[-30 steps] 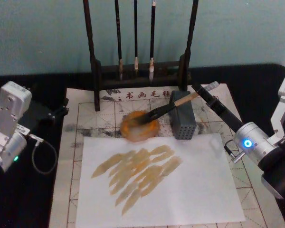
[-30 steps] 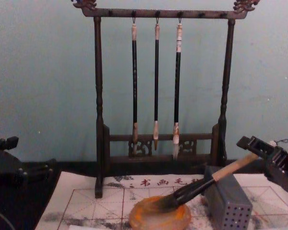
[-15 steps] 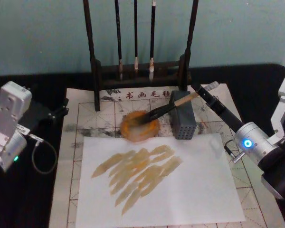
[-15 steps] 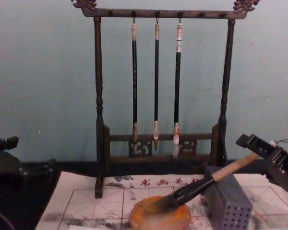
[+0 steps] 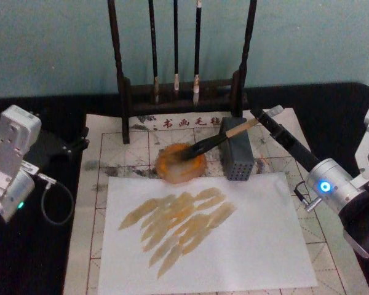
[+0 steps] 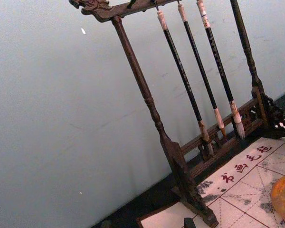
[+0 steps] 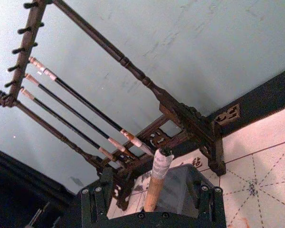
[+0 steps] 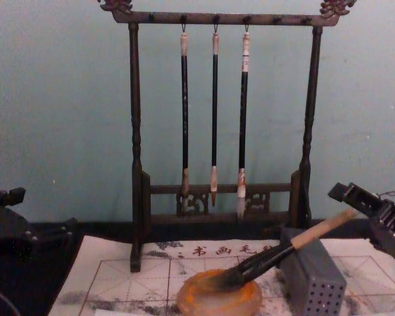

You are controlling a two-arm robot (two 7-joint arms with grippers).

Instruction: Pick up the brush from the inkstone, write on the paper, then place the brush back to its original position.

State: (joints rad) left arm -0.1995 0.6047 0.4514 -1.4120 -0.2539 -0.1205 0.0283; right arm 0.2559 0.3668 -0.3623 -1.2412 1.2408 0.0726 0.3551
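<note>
**Right gripper (image 5: 264, 114) open just behind the brush; brush lies on the inkstone**

Right gripper sits at the far right of the paper, beyond the handle end of the brush. Its jaws are spread wide. In the right wrist view the whitish end cap shows between the two fingers, touching neither.

Black table (image 5: 338, 104) carries everything. A tall dark wooden brush rack (image 8: 136, 131) stands at the back against the pale blue wall.

White practice paper with faint red grid lines (image 5: 111, 147) lies flat in front of the rack, its printed characters along the far edge and grey ink smudges near the dish. A plain white sheet (image 5: 258, 233) lies on top of its near half, marked with yellowish-brown brush strokes (image 5: 178, 224).

Left gripper (image 5: 74, 146) is parked off the left edge of the paper. It is open.

Grey perforated metal box (image 5: 237, 157) stands just right of the round orange-brown inkstone (image 5: 172, 173), both on the grid paper past the plain sheet.

Large bamboo-handled brush (image 5: 212, 140) lies tilted. Its black bristles are in the inkstone and its handle leans across the top of the box.

Three thin black-handled brushes (image 8: 214, 118) hang from the rack's top bar.
</note>
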